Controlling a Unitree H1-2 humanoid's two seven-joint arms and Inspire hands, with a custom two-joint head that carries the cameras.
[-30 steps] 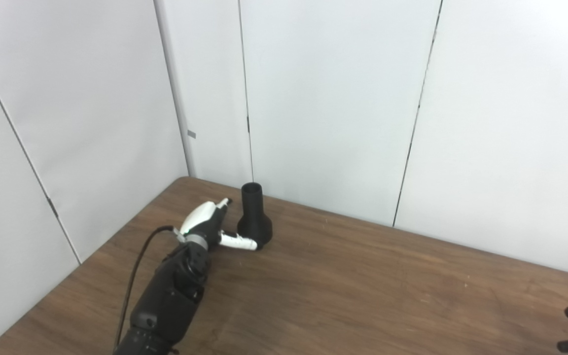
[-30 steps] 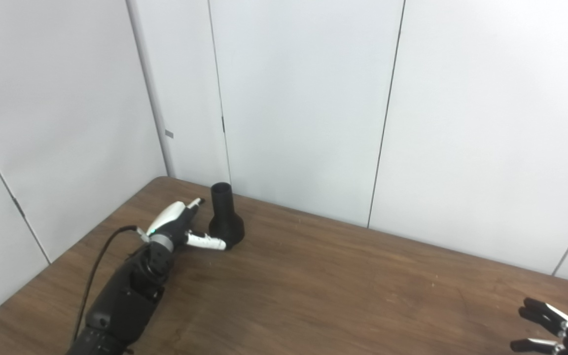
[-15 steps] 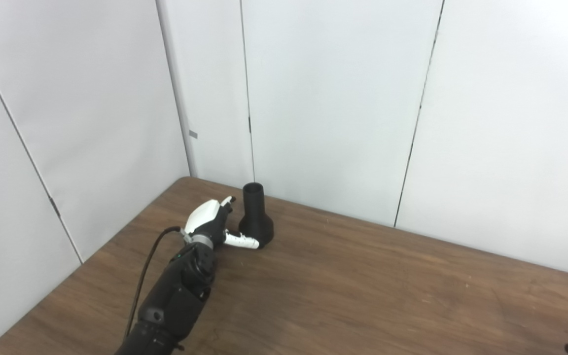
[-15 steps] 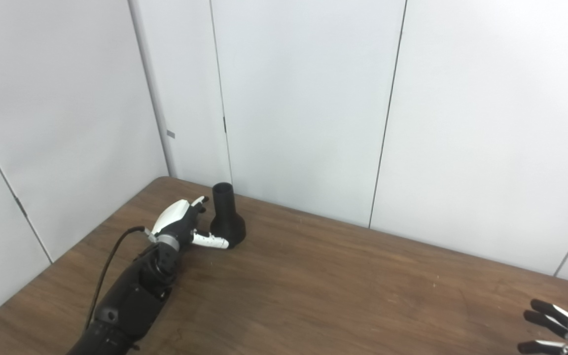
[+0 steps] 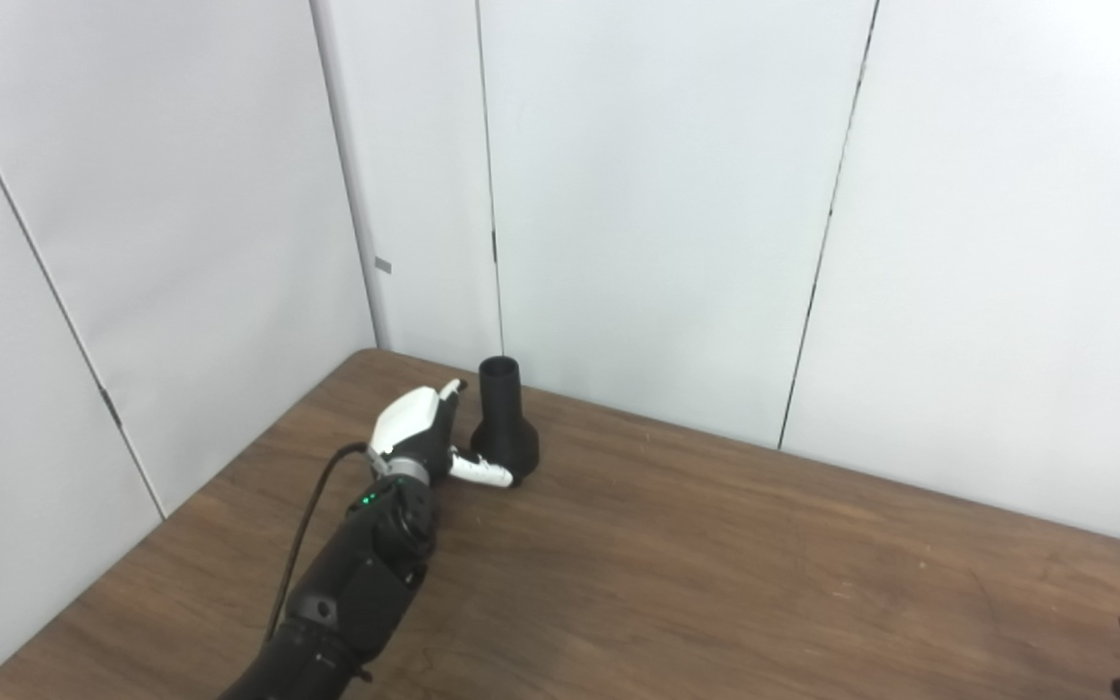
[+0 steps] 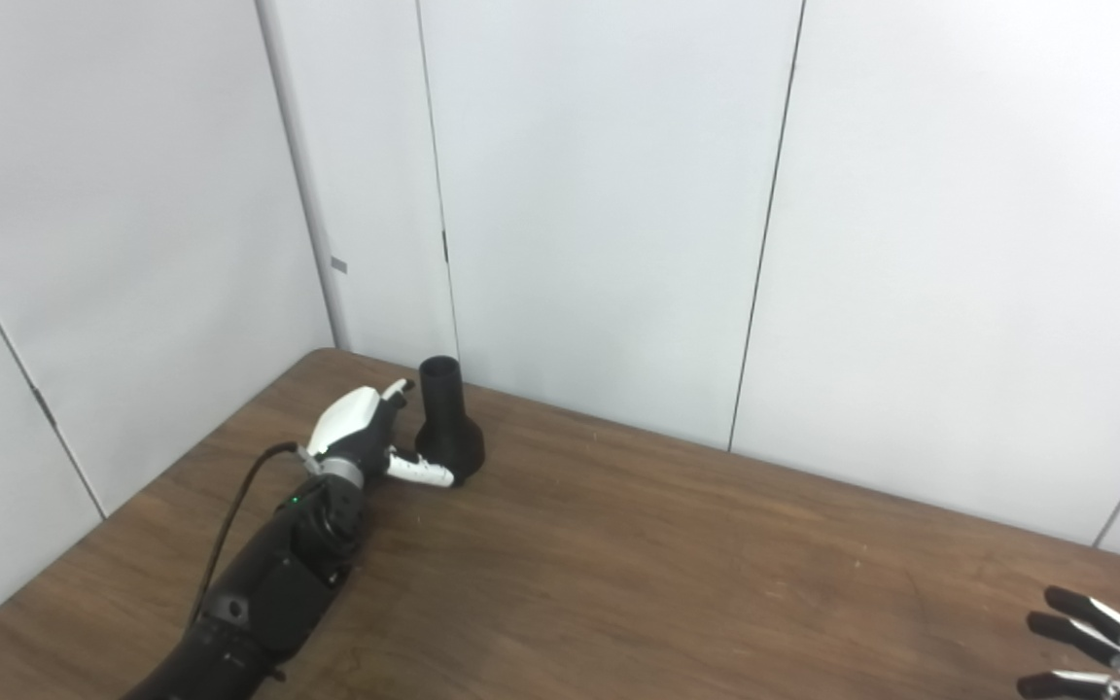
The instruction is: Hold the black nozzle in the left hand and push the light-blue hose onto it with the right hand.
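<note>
Nearest the cameras, at the lower right edge, the right hand (image 6: pixel 1100 649) enters the scene with dark fingers spread apart and nothing between them; only the fingertips show in the left eye view. It hovers over the near right part of the table (image 5: pixel 716 583), a brown board with a wood-grain, matte surface marked by fine pale scratches.

From the lower left, the left arm (image 5: pixel 351 593), cased in black with a small green light near the wrist and a black cable (image 5: pixel 302 530) looping beside it, reaches diagonally toward the far left corner. The left hand (image 5: pixel 424 437), white-shelled on its back with black fingers, is open: its fingers point up beside the neck of the nozzle (image 5: pixel 504 423), and its white thumb (image 5: pixel 482 472) lies along the front of the wide base. Whether thumb and base touch cannot be told; the hand has not closed around the piece.

The nozzle is matte black, standing upright, with a round open tube at the top flaring to a broad bell-shaped base. It stands near the table's rounded far left corner, close to the back edge.

Behind rise smooth pale wall panels (image 5: pixel 657 194) divided by thin dark seams. The wide middle of the table between the two hands lies bare.
</note>
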